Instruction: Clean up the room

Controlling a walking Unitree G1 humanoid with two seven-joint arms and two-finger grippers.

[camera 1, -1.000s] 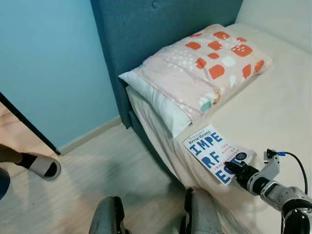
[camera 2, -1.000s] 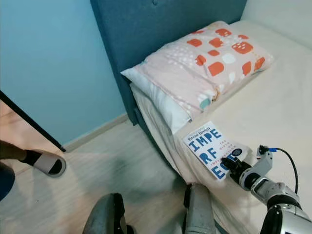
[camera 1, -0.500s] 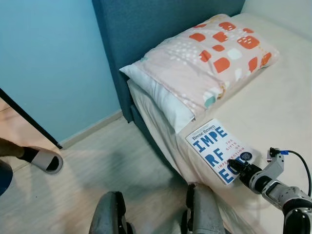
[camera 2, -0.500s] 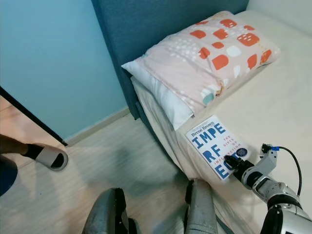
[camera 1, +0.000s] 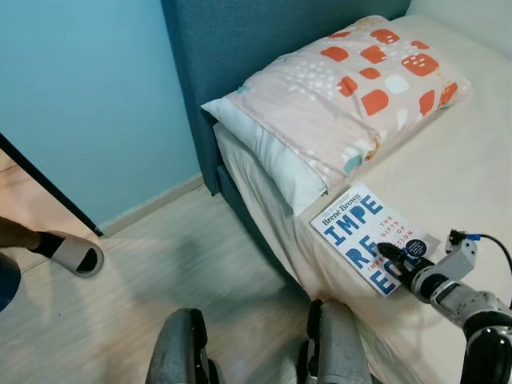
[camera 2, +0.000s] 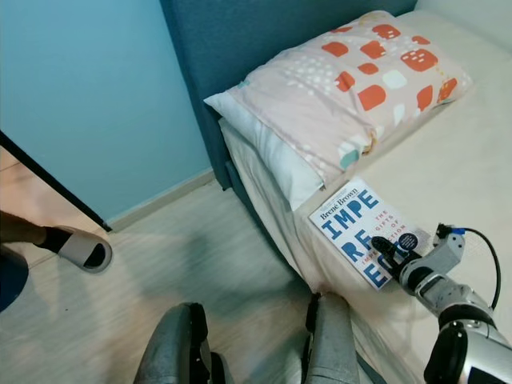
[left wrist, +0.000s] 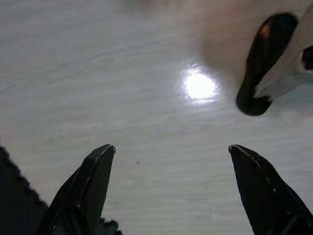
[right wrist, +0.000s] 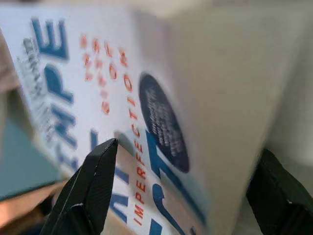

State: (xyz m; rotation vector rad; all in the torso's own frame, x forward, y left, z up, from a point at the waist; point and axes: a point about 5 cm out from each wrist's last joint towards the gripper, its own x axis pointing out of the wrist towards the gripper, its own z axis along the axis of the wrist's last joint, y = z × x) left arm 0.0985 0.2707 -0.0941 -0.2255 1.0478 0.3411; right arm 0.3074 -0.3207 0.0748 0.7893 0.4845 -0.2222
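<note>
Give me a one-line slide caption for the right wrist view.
Right gripper, fingers open, straddling a corner of the white paperback with blue and orange cover lettering, on the cream bed sheet.

The right arm is silver metal with a black wrist, a thin black cable with a blue connector, and long tapered glossy black fingers.

Patterned pillow, blue headboard — slippered foot
</note>
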